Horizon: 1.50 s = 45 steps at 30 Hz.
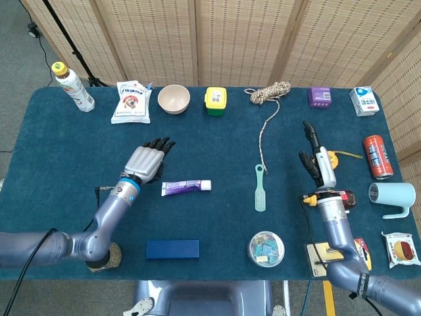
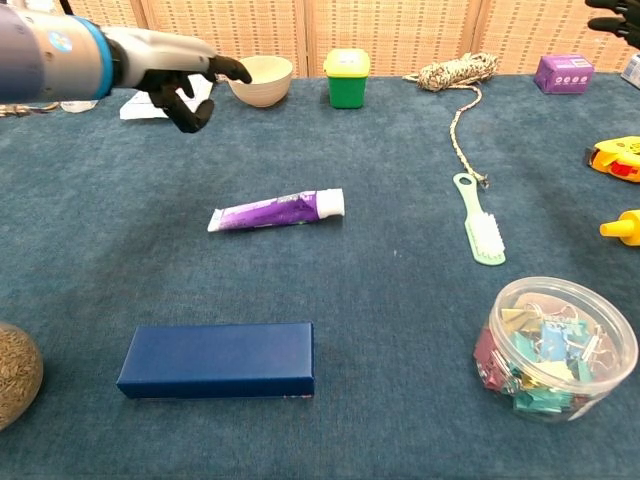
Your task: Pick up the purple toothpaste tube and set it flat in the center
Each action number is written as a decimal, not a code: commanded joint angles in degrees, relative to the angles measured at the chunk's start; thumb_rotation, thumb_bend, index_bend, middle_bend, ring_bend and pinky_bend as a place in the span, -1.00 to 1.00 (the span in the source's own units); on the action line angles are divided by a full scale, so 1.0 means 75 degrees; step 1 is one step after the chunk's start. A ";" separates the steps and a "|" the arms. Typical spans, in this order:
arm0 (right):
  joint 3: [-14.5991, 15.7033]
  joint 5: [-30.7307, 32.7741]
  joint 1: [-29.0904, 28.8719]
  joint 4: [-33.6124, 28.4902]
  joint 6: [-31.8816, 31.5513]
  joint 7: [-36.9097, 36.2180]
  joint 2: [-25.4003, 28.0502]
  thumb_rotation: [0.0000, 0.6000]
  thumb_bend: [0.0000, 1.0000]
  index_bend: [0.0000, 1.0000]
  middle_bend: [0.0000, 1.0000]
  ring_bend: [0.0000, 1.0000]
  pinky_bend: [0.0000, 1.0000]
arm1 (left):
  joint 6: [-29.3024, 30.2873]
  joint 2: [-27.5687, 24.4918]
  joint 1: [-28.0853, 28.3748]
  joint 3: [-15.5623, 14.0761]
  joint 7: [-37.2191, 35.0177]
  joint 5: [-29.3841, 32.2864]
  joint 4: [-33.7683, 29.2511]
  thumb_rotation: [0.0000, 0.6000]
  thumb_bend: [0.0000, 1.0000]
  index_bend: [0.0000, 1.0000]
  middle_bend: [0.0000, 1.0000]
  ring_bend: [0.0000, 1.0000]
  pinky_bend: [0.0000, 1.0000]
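The purple toothpaste tube [image 1: 186, 187] [image 2: 276, 211] with a white cap lies flat on the blue cloth near the middle of the table. My left hand [image 1: 146, 160] [image 2: 180, 78] hovers up and to the left of it, fingers spread, holding nothing and clear of the tube. My right hand [image 1: 320, 161] is raised at the right side of the table with fingers extended and empty; only its fingertips [image 2: 615, 17] show at the top right corner of the chest view.
A dark blue box [image 1: 172, 249] [image 2: 217, 359] lies in front of the tube. A green brush [image 1: 260, 188], a rope [image 1: 268, 99] and a tub of clips [image 1: 266, 248] are to the right. A bowl [image 1: 173, 99], yellow-green container [image 1: 215, 101] and snack bag [image 1: 130, 102] line the far edge.
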<state>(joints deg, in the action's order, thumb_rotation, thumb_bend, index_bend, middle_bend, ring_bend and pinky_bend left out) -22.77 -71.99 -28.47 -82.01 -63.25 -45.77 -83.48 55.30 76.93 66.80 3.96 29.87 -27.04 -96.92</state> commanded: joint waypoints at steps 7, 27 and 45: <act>0.0418 -0.0197 0.0235 0.0234 -0.0148 0.1000 0.0512 0.32 -1.00 -1.00 -1.00 -1.00 -1.00 | 0.1652 -0.1216 -0.1651 -0.0581 -0.0680 -0.1777 -0.1297 0.92 0.24 -0.77 -1.00 -1.00 -0.72; 0.1467 -0.0155 0.1380 -0.0412 -0.1180 0.4603 0.1809 1.00 -1.00 -1.00 -1.00 -1.00 -1.00 | 0.4715 -0.2332 -0.5469 -0.1580 -0.2195 -0.4401 -0.1591 0.88 0.08 -0.29 -0.56 -0.56 -0.55; 0.1959 -0.0090 0.2454 -0.1775 -0.2272 0.5775 0.2364 1.00 -1.00 -1.00 -1.00 -1.00 -1.00 | 0.5154 -0.2184 -0.6661 -0.1439 -0.2654 -0.6101 -0.1255 0.87 0.08 -0.26 -0.52 -0.53 -0.50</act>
<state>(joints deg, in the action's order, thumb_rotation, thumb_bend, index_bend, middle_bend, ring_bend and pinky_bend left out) -8.22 -72.91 -10.65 -94.81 -79.68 -2.98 -65.95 94.25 59.93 17.02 -7.57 10.75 -72.28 -106.69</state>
